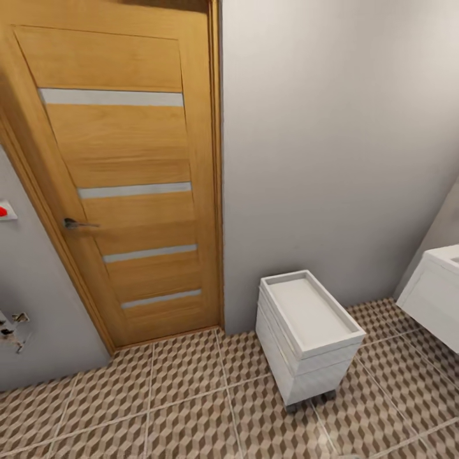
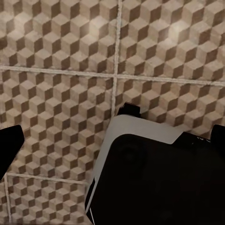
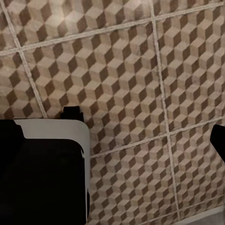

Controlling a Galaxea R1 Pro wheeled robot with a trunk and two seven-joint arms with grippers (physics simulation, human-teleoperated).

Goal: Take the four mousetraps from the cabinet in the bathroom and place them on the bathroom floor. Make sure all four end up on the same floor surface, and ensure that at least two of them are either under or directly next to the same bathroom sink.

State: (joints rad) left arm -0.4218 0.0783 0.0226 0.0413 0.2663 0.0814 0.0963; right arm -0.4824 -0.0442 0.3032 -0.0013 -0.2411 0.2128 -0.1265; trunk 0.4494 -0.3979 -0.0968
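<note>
The mousetraps and the cabinet are out of view. The bathroom floor (image 1: 191,408) of brown, beige and white cube-patterned tiles spreads across the lower head view. A corner of the white bathroom sink (image 1: 446,258), on its white wall-hung unit, juts in at the right edge. My left gripper (image 2: 112,140) hangs over the floor tiles (image 2: 56,70), its dark fingertips (image 2: 9,145) far apart with nothing between them. My right gripper (image 3: 115,138) is likewise open over the tiles (image 3: 140,70), empty.
A closed orange-brown wooden door (image 1: 121,178) with a metal handle (image 1: 76,223) stands at the left beside a plain grey wall (image 1: 331,140). A low white drawer unit on wheels (image 1: 306,335) stands against that wall. My own white and black base (image 2: 154,178) sits beneath both wrists.
</note>
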